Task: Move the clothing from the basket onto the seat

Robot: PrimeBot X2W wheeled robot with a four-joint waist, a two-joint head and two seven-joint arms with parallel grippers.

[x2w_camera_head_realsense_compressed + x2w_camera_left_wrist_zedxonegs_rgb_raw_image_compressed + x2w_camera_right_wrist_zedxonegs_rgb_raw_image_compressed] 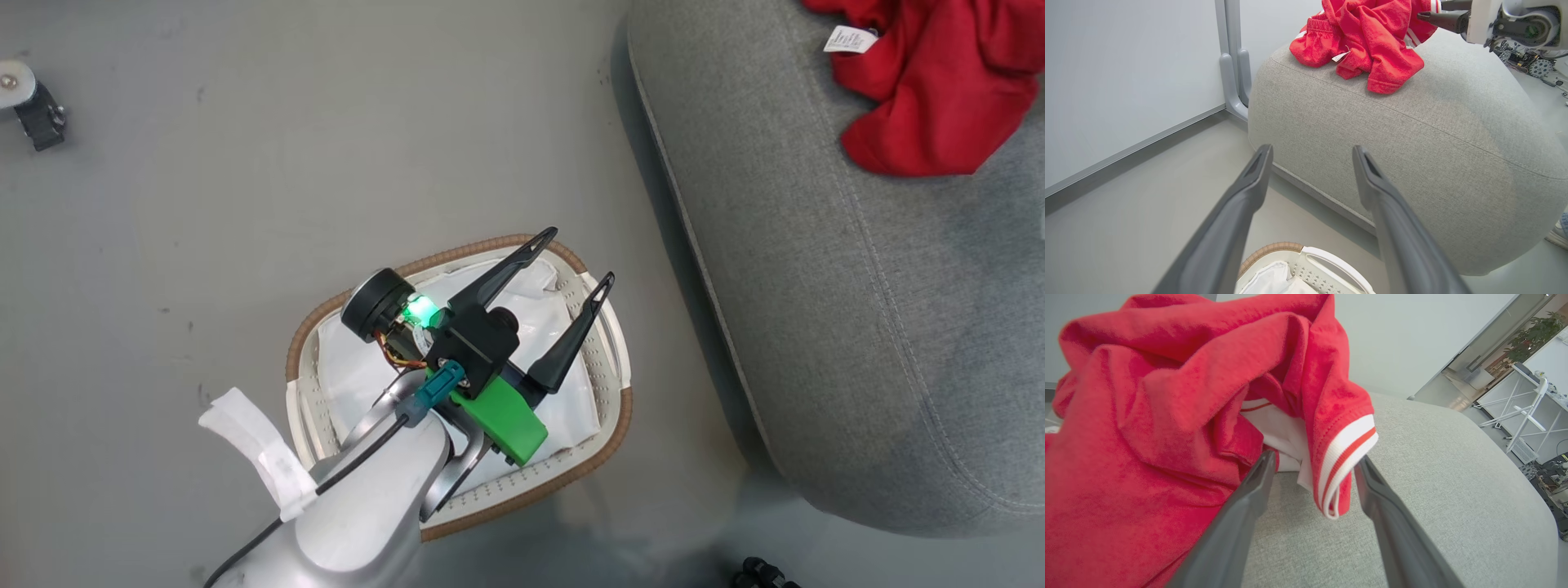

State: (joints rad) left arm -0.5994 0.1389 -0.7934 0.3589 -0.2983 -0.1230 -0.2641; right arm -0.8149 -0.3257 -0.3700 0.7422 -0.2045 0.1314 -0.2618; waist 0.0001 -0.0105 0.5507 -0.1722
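Grey seat (1433, 477), the red clothing (1167, 416) lying on it.
My right gripper (1314, 461) has its fingers spread, a striped cuff (1347, 453) hanging unpinched between them; my left gripper (576, 257) is spread wide too, above the basket (457, 253).

No legible txt. The small white sewn-in tag (849, 38) on the soft bright red fabric clothing (931, 90) has faint grey print, too small & blurred to read.
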